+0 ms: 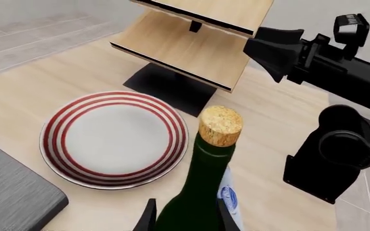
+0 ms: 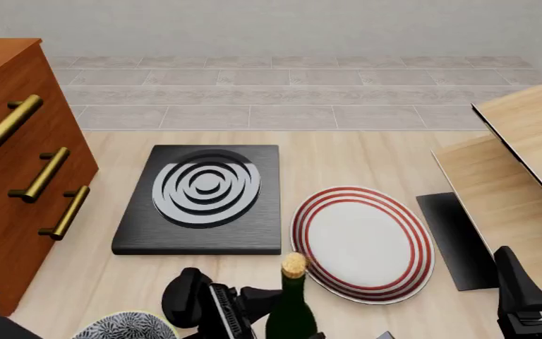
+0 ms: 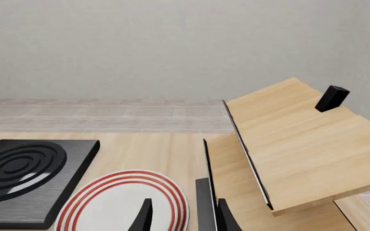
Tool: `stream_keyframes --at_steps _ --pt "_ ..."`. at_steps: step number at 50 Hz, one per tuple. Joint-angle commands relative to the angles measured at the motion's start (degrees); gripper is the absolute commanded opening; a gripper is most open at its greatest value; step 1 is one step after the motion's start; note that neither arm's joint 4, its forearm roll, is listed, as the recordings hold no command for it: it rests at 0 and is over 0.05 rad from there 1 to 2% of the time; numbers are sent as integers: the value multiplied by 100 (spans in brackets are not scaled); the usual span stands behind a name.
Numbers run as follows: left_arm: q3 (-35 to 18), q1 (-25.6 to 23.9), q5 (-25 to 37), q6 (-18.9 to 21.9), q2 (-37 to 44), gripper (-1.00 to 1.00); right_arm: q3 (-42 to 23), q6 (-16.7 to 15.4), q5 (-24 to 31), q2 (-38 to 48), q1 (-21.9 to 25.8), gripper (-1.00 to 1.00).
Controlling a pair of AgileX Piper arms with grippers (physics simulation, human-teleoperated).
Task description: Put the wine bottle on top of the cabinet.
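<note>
The wine bottle [image 1: 194, 192] is dark green with a tan cork [image 1: 220, 126]. It stands upright at the table's near edge [image 2: 292, 307]. My left gripper [image 1: 186, 214] is shut on its body, one finger on each side. The cabinet [image 2: 12, 176], reddish-brown with three brass handles, stands at the far left; its top is mostly out of frame. My right gripper [image 3: 185, 216] is open with nothing between its fingers, low at the right [image 2: 539, 279], near the pale shelf.
A red-ringed white plate [image 2: 360, 244] lies just right of the bottle. A black hob with grey rings [image 2: 205, 198] sits between the cabinet and the plate. Pale wooden furniture with black edges [image 2: 525, 176] fills the right side. A patterned bowl [image 2: 125, 326] is at the near left.
</note>
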Motion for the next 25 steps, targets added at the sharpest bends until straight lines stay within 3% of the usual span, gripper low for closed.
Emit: stream_keyframes --at_steps 1,25 --pt "170 73 0 243 -324 -100 0 0 0 0 1 100" --pt "587 468 223 600 -1239 -100 0 0 0 0 1 100"
